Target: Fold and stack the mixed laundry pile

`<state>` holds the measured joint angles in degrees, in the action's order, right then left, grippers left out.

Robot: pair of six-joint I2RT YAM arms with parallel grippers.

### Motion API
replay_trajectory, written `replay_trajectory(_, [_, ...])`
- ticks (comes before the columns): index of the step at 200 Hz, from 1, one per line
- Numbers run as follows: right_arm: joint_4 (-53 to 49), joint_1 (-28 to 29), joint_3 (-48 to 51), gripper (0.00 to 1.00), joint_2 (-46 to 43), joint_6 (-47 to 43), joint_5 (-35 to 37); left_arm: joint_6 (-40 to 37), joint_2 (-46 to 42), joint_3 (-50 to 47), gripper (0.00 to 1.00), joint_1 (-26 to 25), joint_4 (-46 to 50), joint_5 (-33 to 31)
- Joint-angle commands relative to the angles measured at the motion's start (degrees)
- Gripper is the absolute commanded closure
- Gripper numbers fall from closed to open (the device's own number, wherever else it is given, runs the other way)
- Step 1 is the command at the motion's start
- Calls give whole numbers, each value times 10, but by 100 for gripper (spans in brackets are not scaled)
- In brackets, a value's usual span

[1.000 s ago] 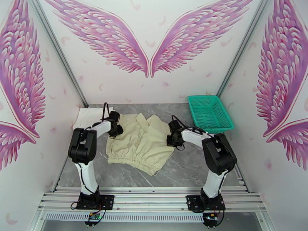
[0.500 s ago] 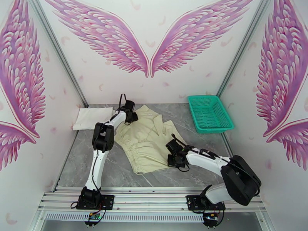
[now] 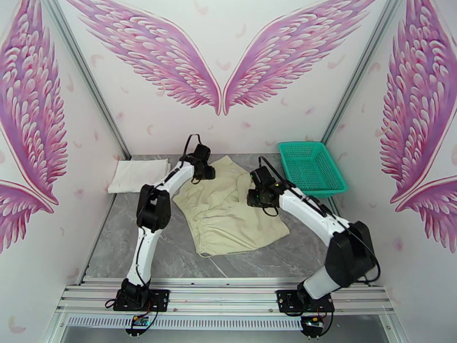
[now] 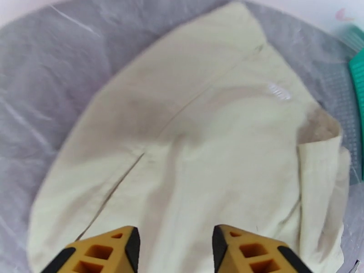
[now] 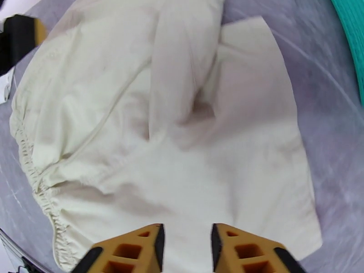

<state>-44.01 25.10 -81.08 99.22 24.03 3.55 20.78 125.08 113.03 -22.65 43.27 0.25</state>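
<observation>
okay, the cream-beige garment (image 3: 228, 215) is lying spread out in the middle of the grey table (image 3: 108, 252). it's a bit rumpled through the centre, with its gathered hem (image 3: 214, 250) down at the cloth's 7 o'clock. over at 10 o'clock on the table, well apart from it, the white garment (image 3: 139, 174) lies flat by the back left corner. the teal basket (image 3: 311, 167) sits at 2 o'clock, near the cream cloth's far right side, with bare table between them.

now the left gripper (image 3: 207, 171): that arm is stretched a long way out, and the gripper is at the garment's 11 o'clock edge. on its wrist camera the two yellow fingers (image 4: 118, 251) stand well apart, a good wide gap. nothing is pinched between them, and the cream cloth just lies below the gap, running away toward 12 o'clock.

the right gripper (image 3: 257, 196) is over the garment's 2 o'clock side, right by the fold where one flap lies across the other. its yellow fingertips (image 5: 136, 251) are parted too, with a narrower gap than the left's. pale cloth shows straight through the gap and none of it is clamped. from that camera the hem curls round at 8 o'clock.

whether either set of tips is brushing the fabric or hanging just above it, i can't tell from here.
</observation>
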Motion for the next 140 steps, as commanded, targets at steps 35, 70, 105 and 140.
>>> replay_trajectory(35, [-30, -2, -255, 31, 256, -98, 23, 40, -242, -347, 50, -7, -73, -40])
replay_trajectory(70, [-82, -7, -386, 33, 379, -94, 108, 79, -285, -487, 50, -11, -113, -35])
replay_trajectory(105, [-76, -36, -367, 41, 369, -83, 146, 103, -251, -524, 51, -4, -150, -48])
replay_trajectory(140, [-20, -71, -253, 62, 285, -82, 101, 110, -203, -509, 53, 7, -154, -64])
